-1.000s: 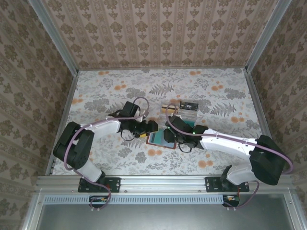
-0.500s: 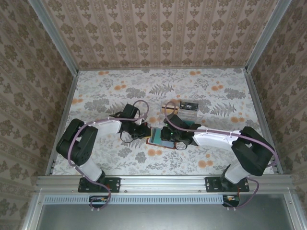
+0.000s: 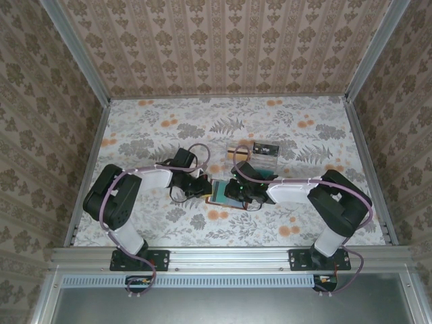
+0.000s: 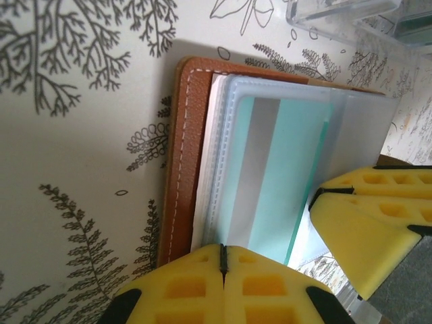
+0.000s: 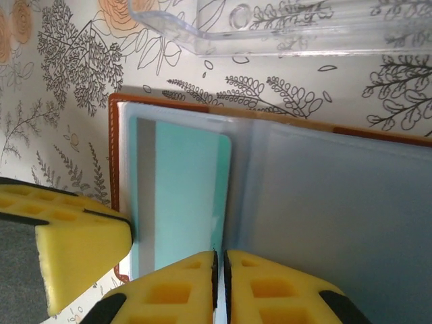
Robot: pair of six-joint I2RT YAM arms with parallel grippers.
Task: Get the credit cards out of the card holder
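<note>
From above, you see little of the card holder (image 3: 221,194): the left gripper (image 3: 204,187) and right gripper (image 3: 236,192) cover its ends. At the left wrist, closed yellow fingers (image 4: 189,287) hide its near edge; what they pinch you cannot tell. The clear tray (image 5: 304,37) runs off the right wrist's top edge.

Floral-print table (image 3: 135,128). One brown card holder (image 3: 221,194), lying open, teal inside. Left gripper (image 3: 206,188) at its left edge, right gripper (image 3: 235,192) over its right half. Clear plastic tray (image 3: 266,156) just behind.
</note>
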